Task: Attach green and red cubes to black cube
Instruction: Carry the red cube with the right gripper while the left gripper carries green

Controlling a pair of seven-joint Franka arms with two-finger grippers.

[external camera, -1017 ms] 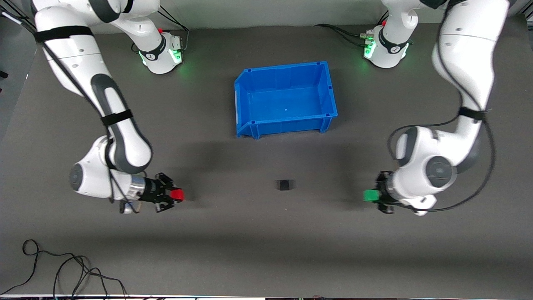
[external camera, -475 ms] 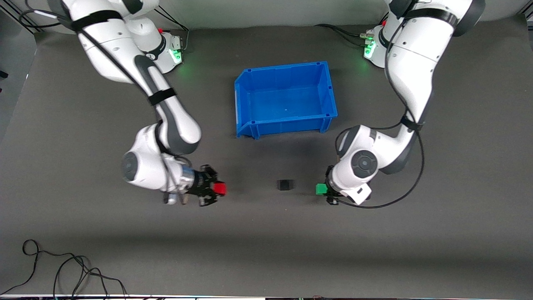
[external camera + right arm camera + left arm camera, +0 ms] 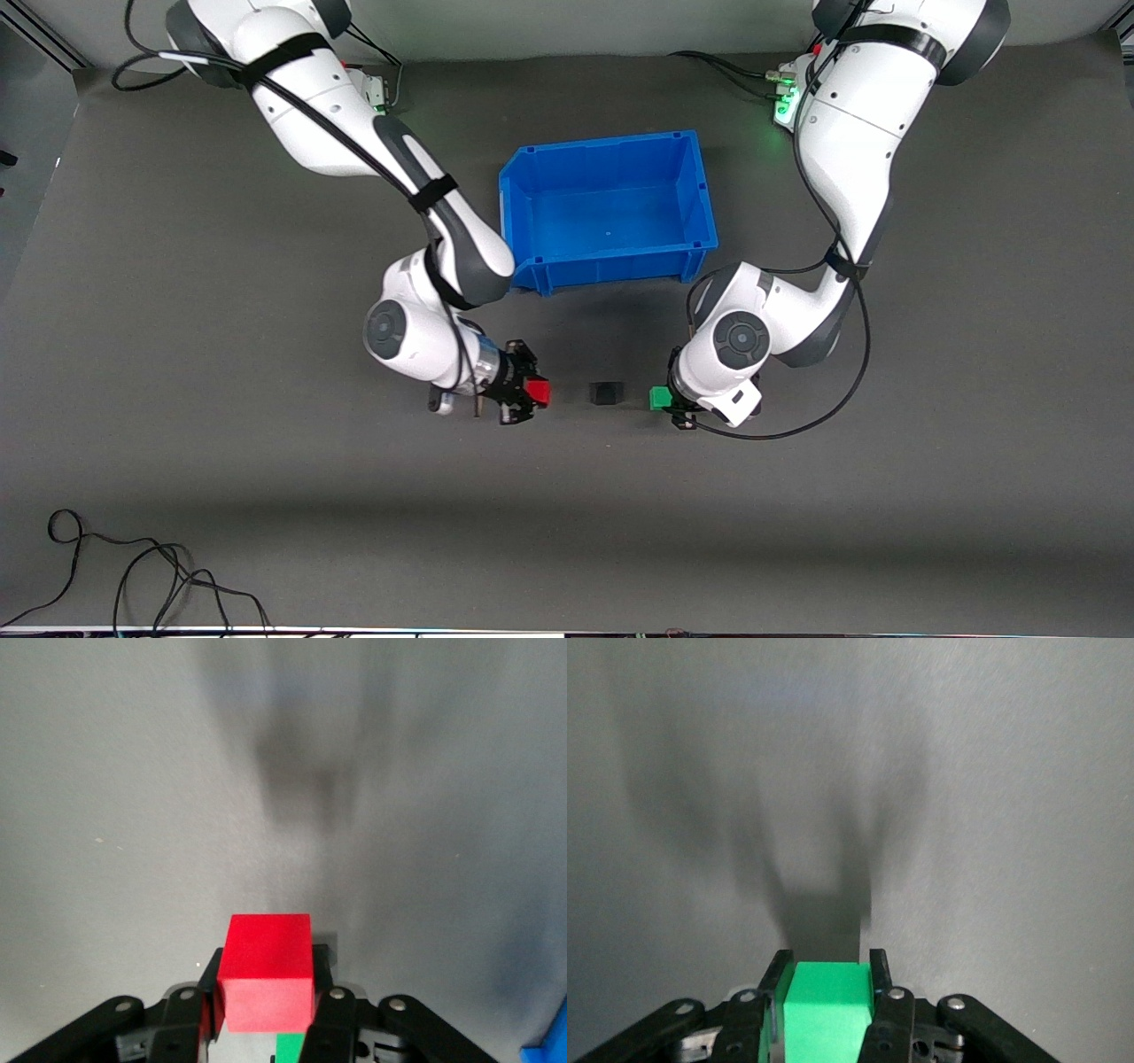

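Beside black cube (image 3: 606, 392), end effectors clamp red cube (image 3: 537, 391), green cube (image 3: 659, 399) (blue bin (image 3: 532, 177) bare).

Bare table (image 3: 576, 461) gaps flank black cube (image 3: 606, 392).

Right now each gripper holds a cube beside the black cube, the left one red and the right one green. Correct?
Colours are swapped. The front view shows the left gripper holding the green cube and the right gripper the red cube, either side of the black cube.

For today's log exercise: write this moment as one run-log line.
left gripper: holds green cube | right gripper: holds red cube | black cube: between, untouched
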